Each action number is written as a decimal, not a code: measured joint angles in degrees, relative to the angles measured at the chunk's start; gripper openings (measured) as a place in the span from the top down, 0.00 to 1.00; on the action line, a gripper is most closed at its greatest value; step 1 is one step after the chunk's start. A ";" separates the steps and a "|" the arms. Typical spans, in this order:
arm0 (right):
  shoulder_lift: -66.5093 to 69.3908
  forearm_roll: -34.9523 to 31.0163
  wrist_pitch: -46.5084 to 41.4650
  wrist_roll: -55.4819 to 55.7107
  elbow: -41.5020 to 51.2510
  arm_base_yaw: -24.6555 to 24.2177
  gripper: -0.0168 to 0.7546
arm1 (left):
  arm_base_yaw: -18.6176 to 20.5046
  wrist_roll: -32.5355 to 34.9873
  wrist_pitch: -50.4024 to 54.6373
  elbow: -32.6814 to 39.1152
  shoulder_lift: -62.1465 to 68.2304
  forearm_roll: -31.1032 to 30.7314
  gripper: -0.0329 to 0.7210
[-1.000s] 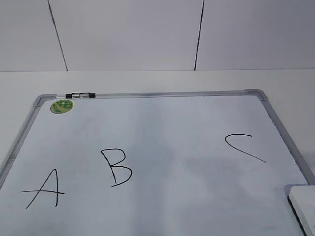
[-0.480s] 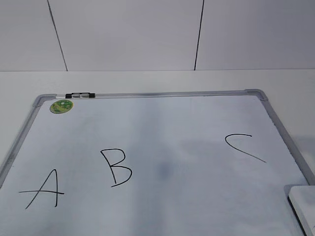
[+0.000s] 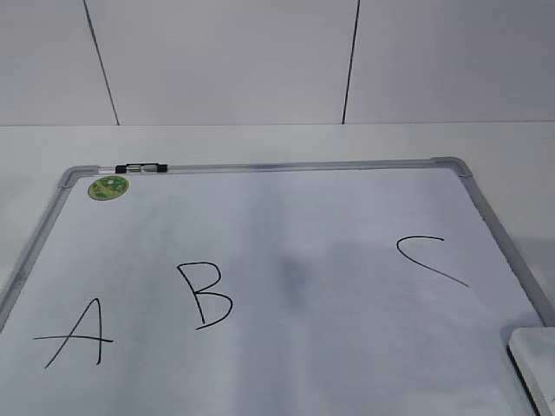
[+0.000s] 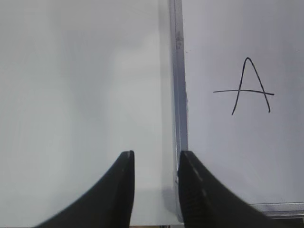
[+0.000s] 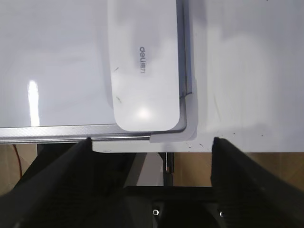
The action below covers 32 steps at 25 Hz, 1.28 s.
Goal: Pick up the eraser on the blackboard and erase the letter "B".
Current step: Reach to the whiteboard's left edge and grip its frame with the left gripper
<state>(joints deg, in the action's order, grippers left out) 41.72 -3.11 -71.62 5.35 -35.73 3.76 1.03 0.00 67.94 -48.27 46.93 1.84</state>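
Exterior view: the blackboard [image 3: 277, 165] lies flat on a white table, its grey frame running along the far edge and down both sides, with rounded corner pieces at the far left and far right. The letter "B" [image 3: 205, 295] sits left of centre, between the A [image 3: 76, 334] at the near left and the C [image 3: 431, 258] toward the right, with bare board all around it. A round green sticker [image 3: 108, 187] lies in the far left corner. The eraser [image 3: 535, 362] rests at the near right corner, cut by the picture's edge.

In the right wrist view the eraser [image 5: 144, 61] lies flat against the board's right frame, its end just beside the corner piece; the right gripper [image 5: 152, 142] hangs above that corner, jaws spread wide and empty.

In the left wrist view the left gripper [image 4: 156, 159] hovers over the board's left frame [image 4: 178, 95], fingers narrowly parted and gripping nothing, bare table to one side.
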 joint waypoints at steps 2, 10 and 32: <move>1.03 0.00 0.00 0.00 0.00 0.00 0.23 | 0.00 0.00 0.59 -2.27 5.26 0.43 0.64; 6.61 -0.49 0.10 -0.46 0.00 0.00 0.23 | 0.00 1.60 -1.24 -8.05 24.47 0.87 0.64; 7.34 -0.65 2.15 -0.78 -0.41 0.00 0.23 | -0.60 12.44 -13.13 -12.53 51.71 8.97 0.64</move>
<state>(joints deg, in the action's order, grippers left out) 49.06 -3.76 -69.47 4.56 -36.14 3.76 0.42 12.44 54.81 -60.80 98.64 10.80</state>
